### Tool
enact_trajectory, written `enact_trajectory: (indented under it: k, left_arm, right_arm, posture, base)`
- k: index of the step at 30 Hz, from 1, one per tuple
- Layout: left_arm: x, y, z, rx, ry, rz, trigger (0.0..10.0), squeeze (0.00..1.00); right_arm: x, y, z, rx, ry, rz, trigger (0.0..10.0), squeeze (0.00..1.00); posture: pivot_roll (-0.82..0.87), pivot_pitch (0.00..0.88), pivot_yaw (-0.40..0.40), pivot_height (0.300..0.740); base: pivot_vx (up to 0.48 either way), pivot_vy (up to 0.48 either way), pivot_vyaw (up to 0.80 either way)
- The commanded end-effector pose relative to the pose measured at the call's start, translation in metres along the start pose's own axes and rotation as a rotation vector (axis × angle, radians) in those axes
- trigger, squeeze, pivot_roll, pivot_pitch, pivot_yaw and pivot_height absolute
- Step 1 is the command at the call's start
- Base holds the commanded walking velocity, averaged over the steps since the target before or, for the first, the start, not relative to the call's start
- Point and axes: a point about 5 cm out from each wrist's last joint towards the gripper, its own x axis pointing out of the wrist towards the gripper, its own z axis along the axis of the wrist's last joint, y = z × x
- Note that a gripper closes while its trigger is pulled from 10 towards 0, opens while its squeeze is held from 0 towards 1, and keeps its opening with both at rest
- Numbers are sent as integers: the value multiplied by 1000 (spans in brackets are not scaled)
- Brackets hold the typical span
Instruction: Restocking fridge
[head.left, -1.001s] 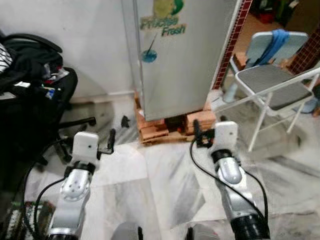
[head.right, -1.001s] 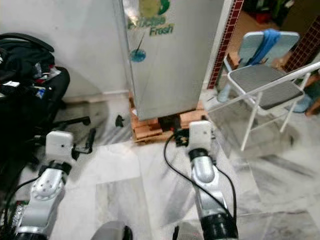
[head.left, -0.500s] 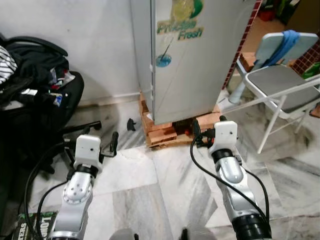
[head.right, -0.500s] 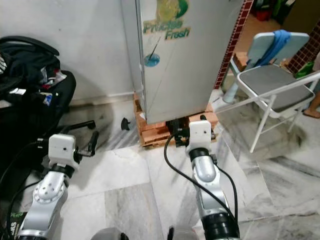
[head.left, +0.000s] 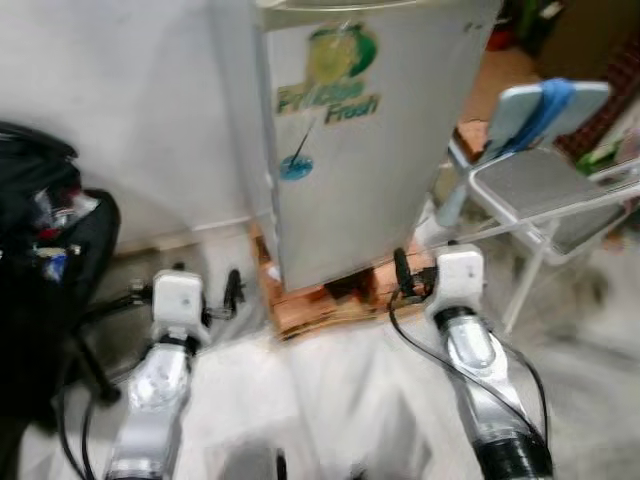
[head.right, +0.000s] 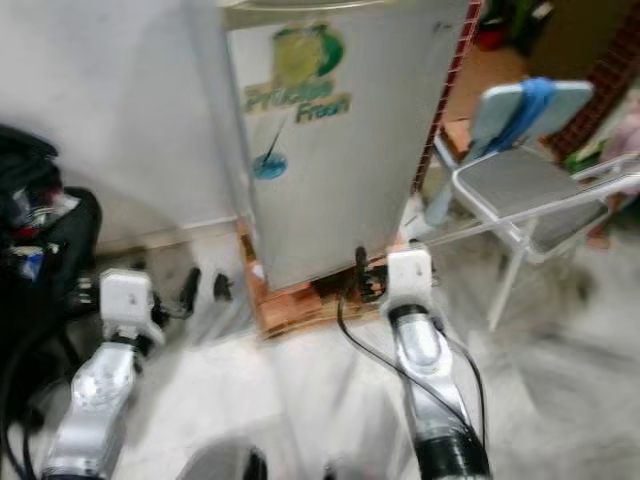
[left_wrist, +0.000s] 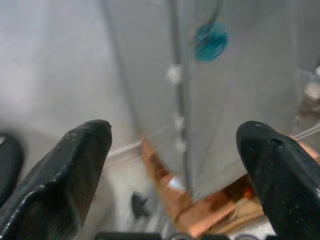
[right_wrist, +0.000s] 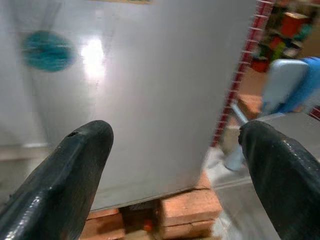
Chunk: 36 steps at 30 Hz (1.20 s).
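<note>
While the fridge (head.left: 370, 140) stands shut on bricks (head.left: 330, 300) ahead against the wall (head.left: 120, 110), both the left gripper (left_wrist: 175, 175) and right gripper (right_wrist: 175, 175) hang spread wide and empty before its lower edge; a chair (head.left: 550, 180) stands near on the right, a black bag (head.left: 45, 230) left.

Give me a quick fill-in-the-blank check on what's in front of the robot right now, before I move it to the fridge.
The silver fridge with the green "Fresh" sticker stands raised on a base of ____.
The fridge door is ____.
A ____ cloth hangs over the back of the grey folding chair to the fridge's right.
The fingers of both the left gripper and the right gripper are spread ____, holding nothing.

Missing words: bricks; closed; blue; open
</note>
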Motion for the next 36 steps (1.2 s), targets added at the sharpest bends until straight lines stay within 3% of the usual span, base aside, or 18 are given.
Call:
enact_trajectory:
  k: [1,4,9,14,20,26,36]
  left_arm:
    - [2,-8,1,-6,-2,-15,10000,0]
    - [-2,-4,3,30,-26,1,10000,0]
    - [-23,7,-8,51,9,48,10000,0]
    - [-32,12,-13,67,28,79,10000,0]
    - [-29,13,-12,61,31,92,10000,0]
    - [-25,11,-9,67,24,72,10000,0]
    - [-23,17,-2,70,3,109,10000,0]
  right_arm:
    - [-1,-10,-1,-18,3,-19,10000,0]
    - [-8,-16,-3,-33,13,-16,10000,0]
    - [-33,-29,-14,-90,55,-16,10000,0]
    - [-38,-38,-17,-98,68,-55,10000,0]
    - [-32,-36,-16,-98,71,-55,10000,0]
    - [-26,-28,-13,-84,55,-52,10000,0]
    - [-24,-28,-12,-86,51,-48,10000,0]
  posture:
    - [76,48,20,740]
    - [76,45,18,740]
    - [72,33,4,740]
    - [80,25,-16,740]
    - [92,22,-19,740]
    - [93,28,-3,740]
    - [105,63,-1,740]
  base:
    - [0,446,0]
    - [0,434,0]
    - [0,0,0]
    - [0,0,0]
    - [0,0,0]
    - [0,480,-500]
    - [0,480,-234]
